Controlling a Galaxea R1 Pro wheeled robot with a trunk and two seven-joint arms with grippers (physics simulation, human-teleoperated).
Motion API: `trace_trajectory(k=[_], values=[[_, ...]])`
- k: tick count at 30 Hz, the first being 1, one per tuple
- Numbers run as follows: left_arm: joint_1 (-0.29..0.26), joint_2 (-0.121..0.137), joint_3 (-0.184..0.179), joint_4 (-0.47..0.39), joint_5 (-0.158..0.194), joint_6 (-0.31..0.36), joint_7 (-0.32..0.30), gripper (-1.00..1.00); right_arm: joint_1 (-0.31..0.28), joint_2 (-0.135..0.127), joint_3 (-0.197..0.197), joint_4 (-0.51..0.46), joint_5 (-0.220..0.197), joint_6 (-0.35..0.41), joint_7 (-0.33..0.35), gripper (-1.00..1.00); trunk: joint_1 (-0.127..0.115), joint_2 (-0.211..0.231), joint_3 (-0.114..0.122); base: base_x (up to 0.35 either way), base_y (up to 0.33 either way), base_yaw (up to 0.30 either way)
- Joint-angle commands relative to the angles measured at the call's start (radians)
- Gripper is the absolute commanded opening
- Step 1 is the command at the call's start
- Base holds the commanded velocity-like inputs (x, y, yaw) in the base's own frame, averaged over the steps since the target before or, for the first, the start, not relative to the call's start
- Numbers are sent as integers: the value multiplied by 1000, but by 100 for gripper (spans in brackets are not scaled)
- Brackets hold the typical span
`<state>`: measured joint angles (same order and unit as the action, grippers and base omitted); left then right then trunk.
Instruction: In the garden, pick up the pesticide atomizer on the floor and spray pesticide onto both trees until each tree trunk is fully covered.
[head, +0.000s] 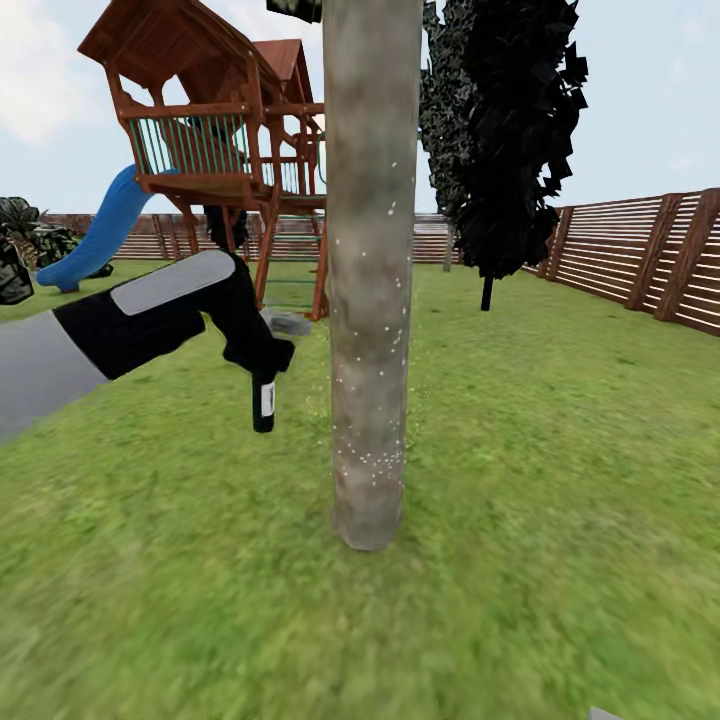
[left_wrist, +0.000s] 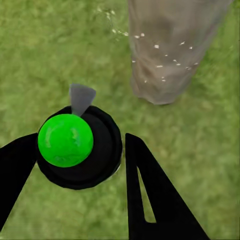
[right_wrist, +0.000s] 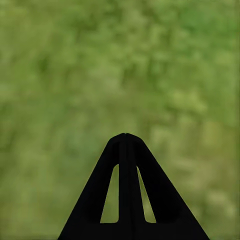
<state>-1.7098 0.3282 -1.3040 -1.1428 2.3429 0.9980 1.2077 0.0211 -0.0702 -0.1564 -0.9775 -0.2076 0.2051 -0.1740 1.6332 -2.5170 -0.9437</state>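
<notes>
Hanging upright, long axis vertical, beside the tree trunk (head: 370, 300): atomizer (head: 263, 400), clamped in the left gripper (head: 262, 362) above the lawn (head: 520, 600). White label on its side, writing unreadable. Left arm stretched forward, forearm level, wrist bent down. White specks (head: 375, 455) dotting the trunk. Right gripper (right_wrist: 126, 136) pressed shut, empty.

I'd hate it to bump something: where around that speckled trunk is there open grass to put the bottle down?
Open lawn runs from the tree trunk to the fence, and in front of the trunk. Tighter between trunk and play tower, where the left fingers hold the atomizer.
</notes>
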Motion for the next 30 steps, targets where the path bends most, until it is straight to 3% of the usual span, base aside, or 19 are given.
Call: trace_trajectory(k=[1,6,10,12,17,26,30], values=[[-33,0,-1,-1,13,1,11,-100,0,0,1,-3,-9,5,-5,-100,0,0,-1,0,0,0],[-135,-1,0,-2,13,3,9,-100,0,0,0,-4,-8,31,-6,-100,0,0,-1,0,0,0],[-176,-5,1,-18,13,4,-19,-100,0,-1,-1,-5,-8,76,-7,-100,0,0,-1,0,0,0],[-236,-22,1,-21,13,5,-62,-100,0,0,1,-6,-7,75,-7,-100,0,0,-1,0,0,0],[-319,-60,3,-20,13,10,-106,-100,0,-2,1,-6,-7,73,-6,-100,0,0,-1,0,0,0],[-403,-68,3,-20,13,23,-186,-100,0,-2,1,-9,-7,72,-3,-100,0,0,-1,0,0,0],[-408,-93,3,-16,13,26,-189,-100,0,-2,1,-9,-7,71,-1,-100,0,0,-1,0,0,0]])
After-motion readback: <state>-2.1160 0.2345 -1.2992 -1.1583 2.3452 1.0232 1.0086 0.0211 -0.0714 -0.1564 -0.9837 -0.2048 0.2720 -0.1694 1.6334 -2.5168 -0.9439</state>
